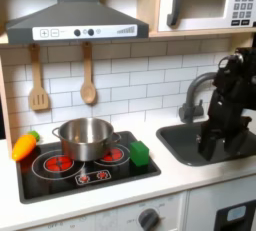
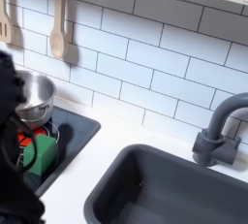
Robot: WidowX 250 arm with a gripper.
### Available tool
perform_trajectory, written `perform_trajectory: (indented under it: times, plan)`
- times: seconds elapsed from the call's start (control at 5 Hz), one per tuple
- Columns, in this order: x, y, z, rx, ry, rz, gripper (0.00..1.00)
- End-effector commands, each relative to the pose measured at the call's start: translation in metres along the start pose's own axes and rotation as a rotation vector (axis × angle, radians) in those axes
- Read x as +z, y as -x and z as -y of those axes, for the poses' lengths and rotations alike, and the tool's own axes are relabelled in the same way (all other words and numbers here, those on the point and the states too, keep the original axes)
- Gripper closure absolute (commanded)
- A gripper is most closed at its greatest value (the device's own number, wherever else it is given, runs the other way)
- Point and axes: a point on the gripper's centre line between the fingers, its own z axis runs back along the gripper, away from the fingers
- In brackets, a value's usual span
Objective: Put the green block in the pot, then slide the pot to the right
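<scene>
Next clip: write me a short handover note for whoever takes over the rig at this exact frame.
End effector: in front of the counter; open, holding nothing visible.
Green block: on the stovetop, right of the pot in the first exterior view.
Pot: on the burners, apparently empty.
Done: nothing.
Left: grasp block, drop it in pot, slide pot right.

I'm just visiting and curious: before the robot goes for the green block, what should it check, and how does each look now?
1. Green block free to grab, on the stove's right edge in the first exterior view: ok.
2. Pot upright, open: ok.
3. Pot holds nothing: cannot tell.
4. Carrot apart from the block, at the stove's far left in the first exterior view: ok.
5. Hand near the block: not ok, it is in front of the counter.
6. Hand open: ok.
</scene>
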Motion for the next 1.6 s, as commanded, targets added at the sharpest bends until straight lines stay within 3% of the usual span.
perform_trajectory:
  times: [0.0, 0.8, 1.0, 1.4]
  plan:
    - [-0.004, -0.024, -0.013, 0.011, -0.017, 0.021, 0.0]
    - [-0.017, -0.075, -0.032, 0.046, -0.04, 0.042, 0.0]
    - [-0.026, -0.087, -0.032, 0.033, -0.052, 0.034, 0.0]
    - [-0.029, -0.114, -0.043, 0.072, -0.081, 0.055, 0.0]
